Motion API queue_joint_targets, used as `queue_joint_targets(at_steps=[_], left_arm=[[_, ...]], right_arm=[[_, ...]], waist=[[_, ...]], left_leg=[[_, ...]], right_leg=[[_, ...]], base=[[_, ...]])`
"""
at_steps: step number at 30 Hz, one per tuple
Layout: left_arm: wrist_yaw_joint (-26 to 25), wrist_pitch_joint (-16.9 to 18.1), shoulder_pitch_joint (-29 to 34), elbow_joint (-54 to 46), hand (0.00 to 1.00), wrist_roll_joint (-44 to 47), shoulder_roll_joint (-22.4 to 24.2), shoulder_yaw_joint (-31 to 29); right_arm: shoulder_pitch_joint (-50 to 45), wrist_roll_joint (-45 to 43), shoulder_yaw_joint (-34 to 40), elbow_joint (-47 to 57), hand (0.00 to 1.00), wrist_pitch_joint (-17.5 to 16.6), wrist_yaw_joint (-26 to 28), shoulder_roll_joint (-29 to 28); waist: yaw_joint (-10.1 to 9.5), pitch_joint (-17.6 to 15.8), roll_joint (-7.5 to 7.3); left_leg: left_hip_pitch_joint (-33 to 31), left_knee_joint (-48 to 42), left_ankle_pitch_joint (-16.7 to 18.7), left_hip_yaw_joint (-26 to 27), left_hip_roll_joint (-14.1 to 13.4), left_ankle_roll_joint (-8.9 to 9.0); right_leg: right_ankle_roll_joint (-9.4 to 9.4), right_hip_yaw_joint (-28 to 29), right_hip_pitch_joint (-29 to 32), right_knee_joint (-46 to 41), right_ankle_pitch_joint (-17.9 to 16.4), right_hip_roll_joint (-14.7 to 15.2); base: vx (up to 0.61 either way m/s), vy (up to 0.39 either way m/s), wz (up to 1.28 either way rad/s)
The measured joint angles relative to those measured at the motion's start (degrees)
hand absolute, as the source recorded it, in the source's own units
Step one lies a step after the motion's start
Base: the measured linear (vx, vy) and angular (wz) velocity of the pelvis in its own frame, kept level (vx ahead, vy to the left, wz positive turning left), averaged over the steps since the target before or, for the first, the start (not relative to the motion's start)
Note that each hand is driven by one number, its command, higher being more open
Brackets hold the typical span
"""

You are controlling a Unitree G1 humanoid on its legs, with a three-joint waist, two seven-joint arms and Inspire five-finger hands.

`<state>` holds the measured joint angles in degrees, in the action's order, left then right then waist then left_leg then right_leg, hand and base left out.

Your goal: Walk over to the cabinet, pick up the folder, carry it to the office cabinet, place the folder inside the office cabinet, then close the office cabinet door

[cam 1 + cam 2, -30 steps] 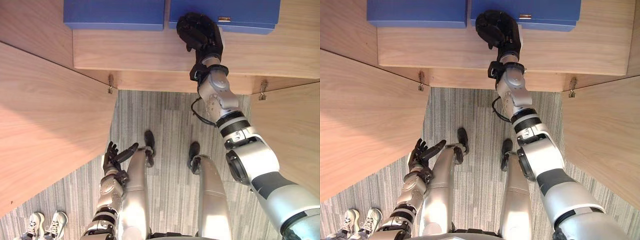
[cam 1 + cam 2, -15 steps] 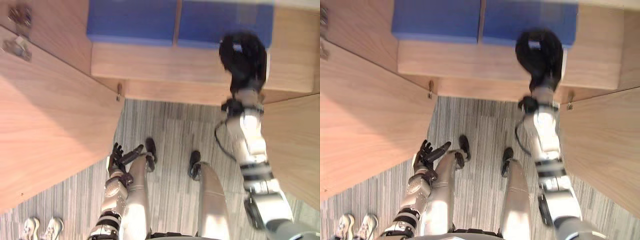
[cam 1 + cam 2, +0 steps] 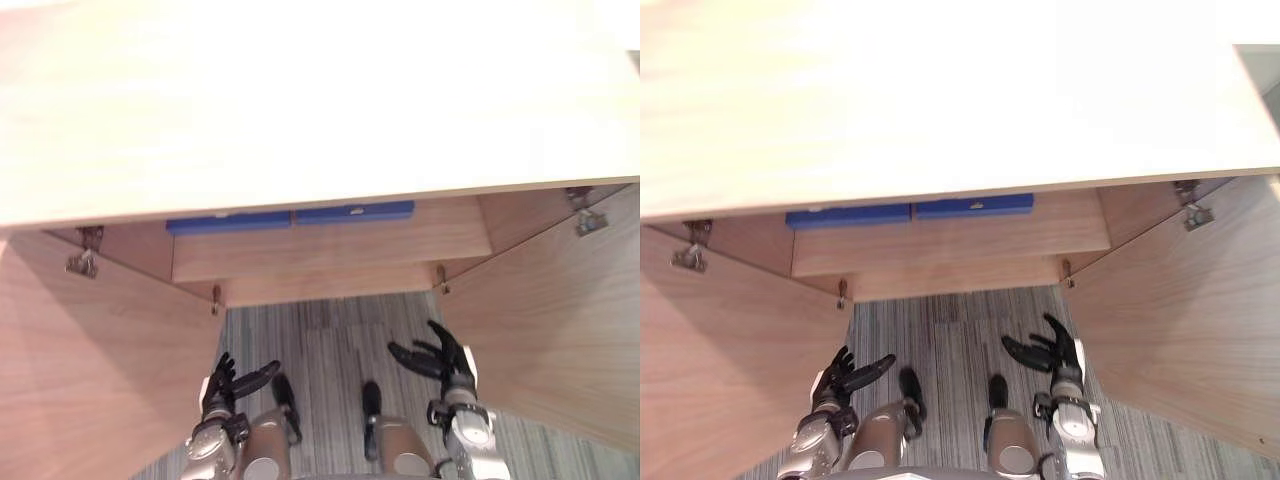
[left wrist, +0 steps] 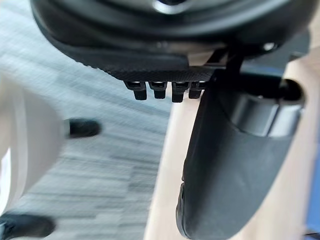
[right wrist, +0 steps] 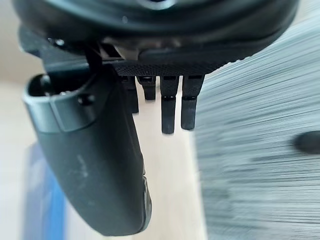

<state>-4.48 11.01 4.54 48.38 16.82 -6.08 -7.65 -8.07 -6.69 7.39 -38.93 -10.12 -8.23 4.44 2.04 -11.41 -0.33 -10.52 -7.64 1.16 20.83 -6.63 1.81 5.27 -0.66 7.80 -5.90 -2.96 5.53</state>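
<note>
At the far left, the cabinet's left door (image 3: 90, 380) stands swung open, with a metal hinge (image 3: 80, 262) near its upper corner. Just to the right of that door's lower edge, the left robot hand (image 3: 225, 385) hangs low over the striped grey carpet floor (image 3: 330, 340), fingers spread and relaxed, grasping nothing. Its wrist view shows the fingers (image 4: 156, 90) straight above the carpet and the cabinet's wooden edge.

Above both hands, the pale wooden top of the cabinet (image 3: 300, 100) spans the whole width. Beneath its front edge lies a shelf (image 3: 330, 250), and on it two folders sit side by side, close together: the left blue folder (image 3: 228, 222) and the right blue folder (image 3: 353, 211). Only their front edges show under the top. Neither hand touches them; both are well apart from the shelf.

Right of centre, the right robot hand (image 3: 440, 365) is held low over the carpet, released, its fingers splayed towards the middle. Its own wrist view shows straight fingers (image 5: 168, 112) around nothing. At the far right, the right door (image 3: 550, 310) is open as well, with its hinge (image 3: 590, 222) near the top.
</note>
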Motion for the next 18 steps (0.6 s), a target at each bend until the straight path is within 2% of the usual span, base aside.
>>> queue_joint_targets(at_steps=[4, 10, 13, 15, 18], left_arm=[[0.26, -0.22, 0.32, 3.26, 1.0, -1.3, -0.35, -0.41], [1.1, -1.66, 2.52, 6.32, 1.0, -4.78, 0.8, -0.44], [1.11, -1.97, 4.43, 6.32, 1.0, -5.09, 1.12, -1.03], [1.11, -1.97, 5.76, 6.32, 1.0, -5.12, 1.11, -1.03], [1.15, -1.96, 6.49, 6.5, 1.0, -5.96, 1.09, -0.96]], right_arm=[[-1.9, -1.25, 5.16, -3.8, 1.0, 0.08, 0.11, -0.43], [-1.92, -5.25, 14.21, -6.58, 1.0, 0.38, -0.89, -0.58], [-1.98, -7.63, 19.88, -5.75, 1.0, 0.96, -1.72, -0.56], [-2.95, -10.12, 23.93, -1.54, 1.0, 1.13, -3.3, -0.4], [-3.05, -10.19, 26.2, 2.01, 1.0, 1.1, -4.12, 0.85]], waist=[[0.81, 3.23, 0.06], [2.27, 4.69, -0.29], [2.25, 4.81, -0.24], [3.21, 4.94, -0.33], [3.69, 4.98, -0.3]], left_leg=[[4.31, 4.19, -1.16, 0.78, 0.73, 0.46], [10.53, 9.81, -2.79, 4.75, 2.42, 0.36], [13.22, 12.29, -2.68, 6.61, 3.52, 0.6], [14.1, 12.67, -2.48, 8.0, 3.87, 0.63], [14.3, 12.66, -2.1, 10.24, 4.01, 0.64]], right_leg=[[-0.06, 1.58, -2.41, 1.96, 1.05, -0.17], [-0.02, 6.98, -3.58, 3.59, 2.39, -0.12], [0.25, 10.73, -3.48, 4.31, 3.2, -0.41], [-0.41, 13.06, -3.07, 4.41, 3.05, -0.4], [-1.01, 15.0, -2.09, 4.53, 3.46, -0.52]], base=[[0.03, 0.011, -0.26], [-0.06, 0.037, -0.47], [-0.09, 0.037, -0.66], [-0.07, 0.016, -0.56], [-0.04, 0.001, -0.43]])
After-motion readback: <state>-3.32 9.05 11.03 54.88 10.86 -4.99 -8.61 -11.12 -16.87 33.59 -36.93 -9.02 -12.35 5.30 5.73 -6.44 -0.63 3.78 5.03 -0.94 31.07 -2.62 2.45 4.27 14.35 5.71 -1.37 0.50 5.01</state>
